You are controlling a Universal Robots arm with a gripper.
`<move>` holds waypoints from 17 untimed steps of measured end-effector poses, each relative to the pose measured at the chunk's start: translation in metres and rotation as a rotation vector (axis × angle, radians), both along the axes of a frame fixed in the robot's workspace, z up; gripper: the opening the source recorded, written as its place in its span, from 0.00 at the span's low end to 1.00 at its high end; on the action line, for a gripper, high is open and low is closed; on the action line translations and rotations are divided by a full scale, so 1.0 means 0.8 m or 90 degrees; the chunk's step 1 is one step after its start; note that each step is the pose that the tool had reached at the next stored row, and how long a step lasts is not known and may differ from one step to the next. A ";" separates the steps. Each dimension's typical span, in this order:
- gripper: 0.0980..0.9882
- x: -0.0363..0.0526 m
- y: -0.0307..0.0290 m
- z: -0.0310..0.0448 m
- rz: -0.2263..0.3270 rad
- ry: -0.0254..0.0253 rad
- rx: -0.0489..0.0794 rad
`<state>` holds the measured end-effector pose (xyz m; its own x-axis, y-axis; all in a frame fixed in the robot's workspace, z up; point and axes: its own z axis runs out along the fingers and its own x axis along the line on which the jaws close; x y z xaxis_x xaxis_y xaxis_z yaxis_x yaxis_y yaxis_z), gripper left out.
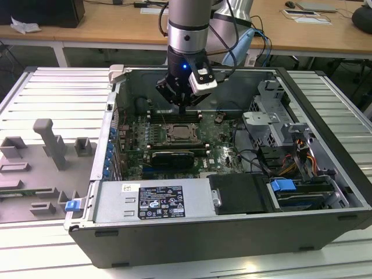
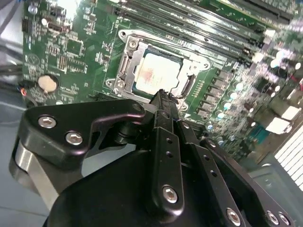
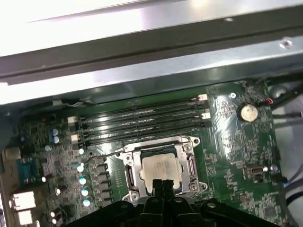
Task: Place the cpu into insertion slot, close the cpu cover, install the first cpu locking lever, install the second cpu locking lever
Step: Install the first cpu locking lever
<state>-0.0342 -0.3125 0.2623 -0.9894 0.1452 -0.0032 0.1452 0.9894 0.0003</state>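
The cpu (image 2: 158,73) shows its pale silver-tan face in the socket on the green motherboard, also seen in the first wrist view as the cpu (image 3: 161,168). The cpu cover (image 2: 127,66), a silvery frame, lies flat around the chip in both wrist views, cpu cover (image 3: 130,171). A thin wire lever (image 3: 102,155) sticks out sideways from the socket. My gripper (image 2: 163,97) hangs just above the socket's near edge, its black fingers shut together with nothing between them. In the exterior view the gripper (image 1: 182,108) is over the socket (image 1: 185,133) inside the open computer case.
Memory slots (image 3: 142,120) run along the socket's far side. A long black card (image 1: 170,157), a power supply (image 1: 154,200), a drive cage (image 1: 270,113) and loose cables (image 1: 285,163) crowd the case. A coin battery (image 3: 247,112) sits on the board. A grey fixture tray (image 1: 40,168) lies outside.
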 end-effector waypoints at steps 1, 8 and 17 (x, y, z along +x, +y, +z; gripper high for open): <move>0.01 0.000 0.0000 -0.0002 0.010 0.0000 0.000; 0.01 0.000 0.0000 -0.0018 0.120 0.0000 0.000; 0.01 -0.009 0.0000 -0.0032 0.192 -0.0029 0.002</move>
